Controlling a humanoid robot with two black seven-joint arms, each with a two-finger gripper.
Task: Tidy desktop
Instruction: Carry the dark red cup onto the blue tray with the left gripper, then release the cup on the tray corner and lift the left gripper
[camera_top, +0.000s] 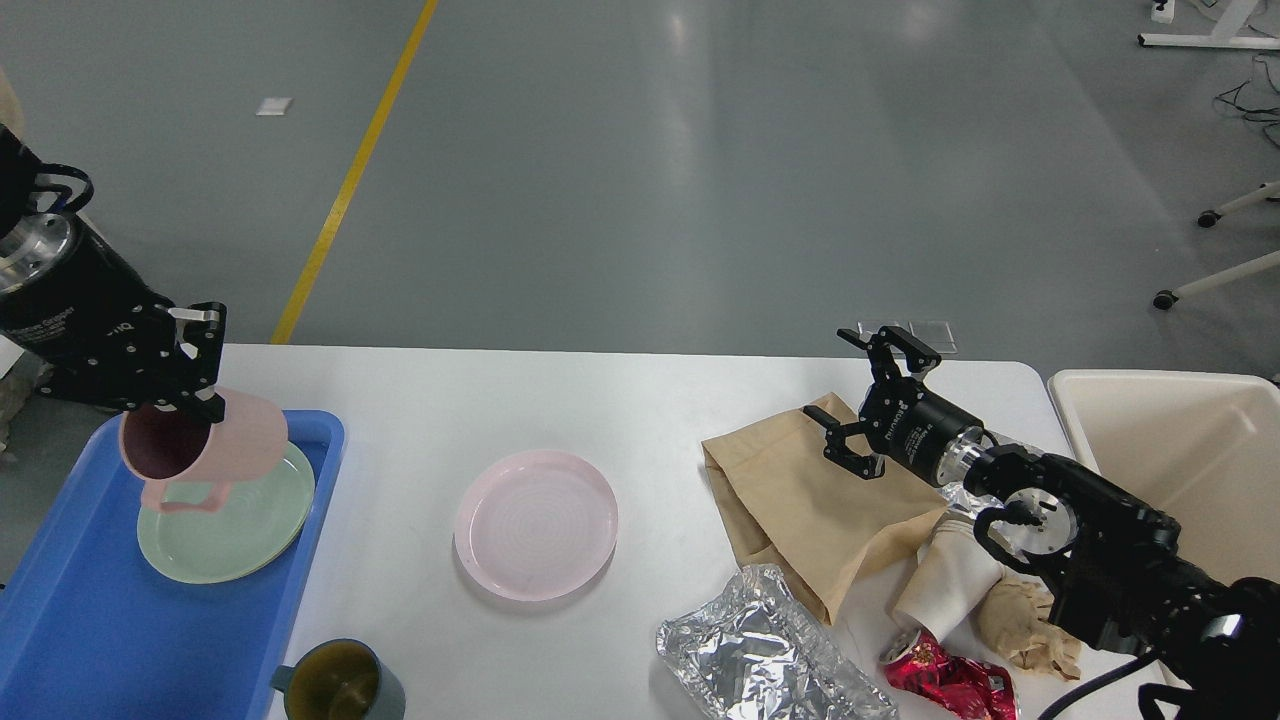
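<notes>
The white desktop (640, 400) fills the lower half of the head view. My left gripper (185, 405) is shut on the rim of a pink mug (205, 448), holding it tilted in the air over the green plate (235, 525) in the blue tray (110, 620). A pink plate (536, 524) lies bare on the desktop's middle. My right gripper (850, 400) stands open above the far edge of a brown paper bag (800, 500), holding nothing.
A dark green mug (338, 683) stands at the front edge beside the tray. Crumpled foil (760, 660), a white paper cup (950, 580), a crushed red can (950, 680) and crumpled brown paper (1025, 625) lie front right. A cream bin (1180, 450) stands at the right.
</notes>
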